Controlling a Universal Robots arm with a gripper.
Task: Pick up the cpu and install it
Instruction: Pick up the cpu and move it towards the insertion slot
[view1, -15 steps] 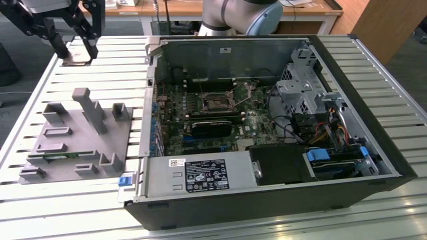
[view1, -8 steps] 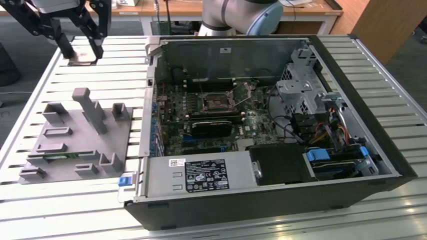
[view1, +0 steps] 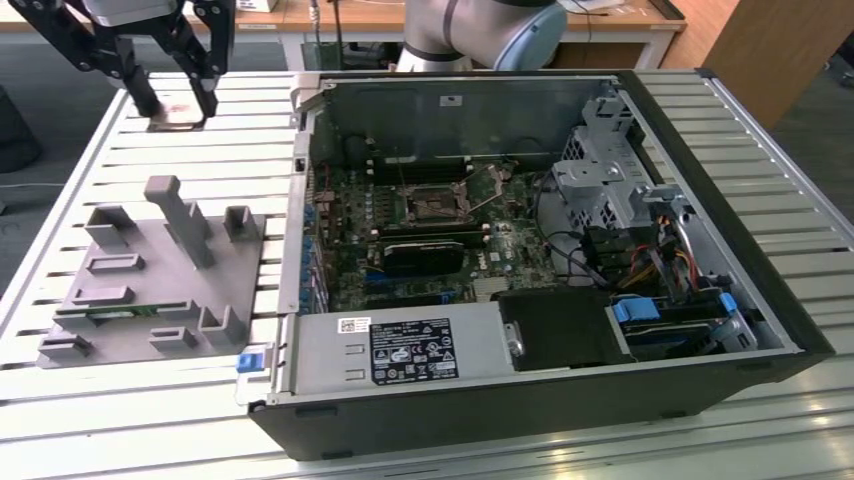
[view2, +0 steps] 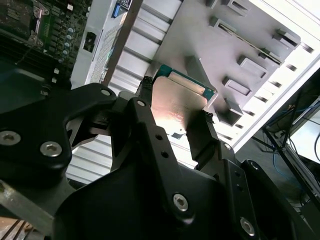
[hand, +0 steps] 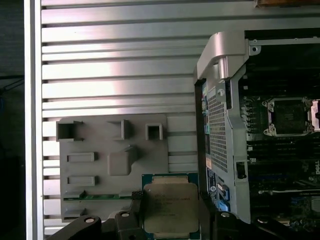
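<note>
The claw (view1: 176, 112) grips the cpu (view1: 175, 125) by its edges over the slatted worktop (view1: 200, 160), beside the open computer case (view1: 534, 420).

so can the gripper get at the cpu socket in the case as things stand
Probably yes. The gripper, shut on the cpu, hangs over the table beside the computer case. The case lies open on top, and the cpu socket looks uncovered.

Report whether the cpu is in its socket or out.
Out: the cpu sits between the gripper's fingers over the slatted table; the case's socket looks empty.
</note>
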